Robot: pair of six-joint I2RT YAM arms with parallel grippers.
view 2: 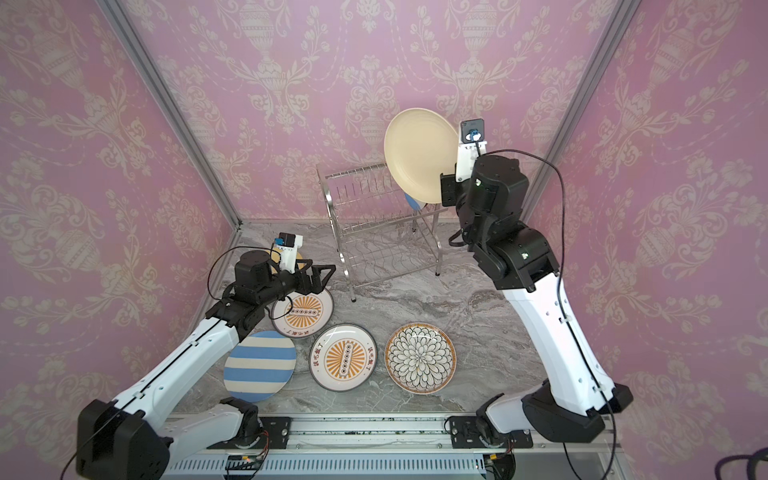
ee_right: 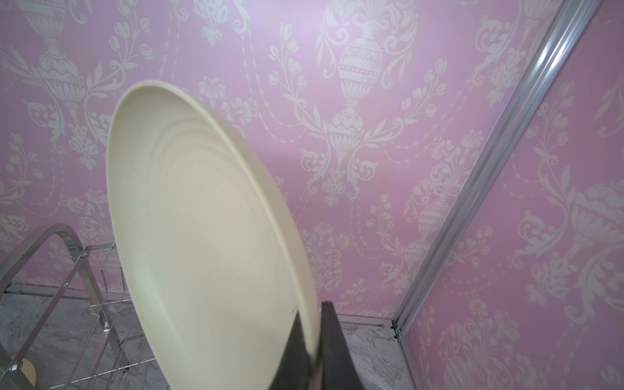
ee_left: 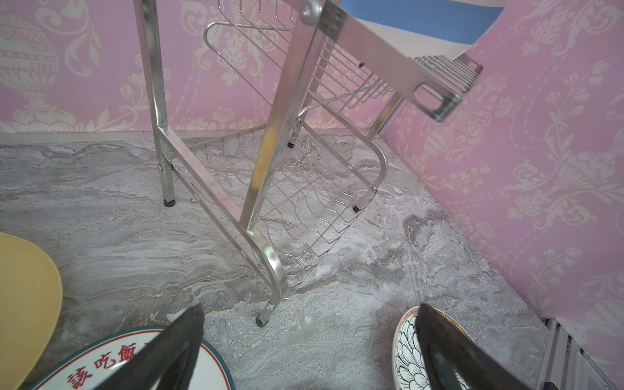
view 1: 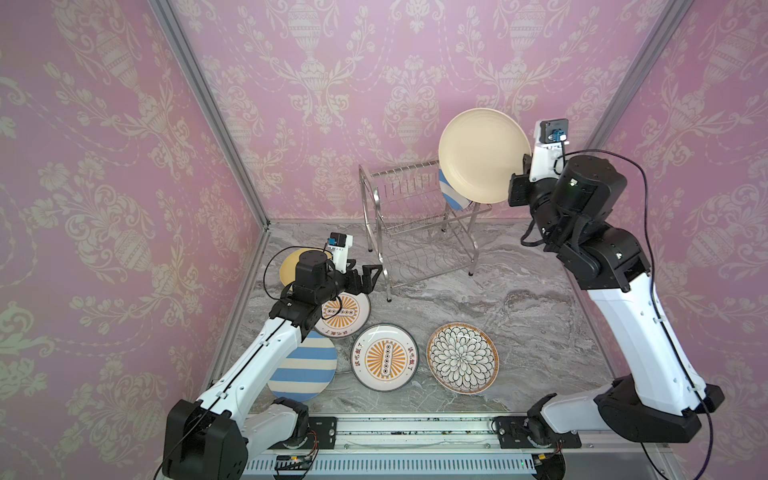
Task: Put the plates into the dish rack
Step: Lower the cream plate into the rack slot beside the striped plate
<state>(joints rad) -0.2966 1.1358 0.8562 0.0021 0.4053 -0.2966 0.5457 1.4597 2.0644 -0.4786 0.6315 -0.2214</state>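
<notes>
Beige plate (view 1: 484, 156) clamped by right tool (ee_right: 312, 337) above dish rack (view 1: 415, 232). Left tool (view 1: 371, 277) spread wide beside dish rack.

Pink damask wallpaper (ee_right: 405, 101) covers the walls behind the right gripper (ee_right: 312, 324), with an aluminium corner post (ee_right: 489, 169) off to its side. Grey marble tabletop (ee_left: 101, 219) spreads beneath the left gripper (ee_left: 310, 308).

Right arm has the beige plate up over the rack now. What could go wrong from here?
The right gripper pinches the beige plate only at its rim, so it may slip or swing on the way down.
The blue-striped plate already stands in the dish rack right beside it; lowering could knock it.
The left gripper, open, hangs close to the rack's front leg and might nudge it.
</notes>
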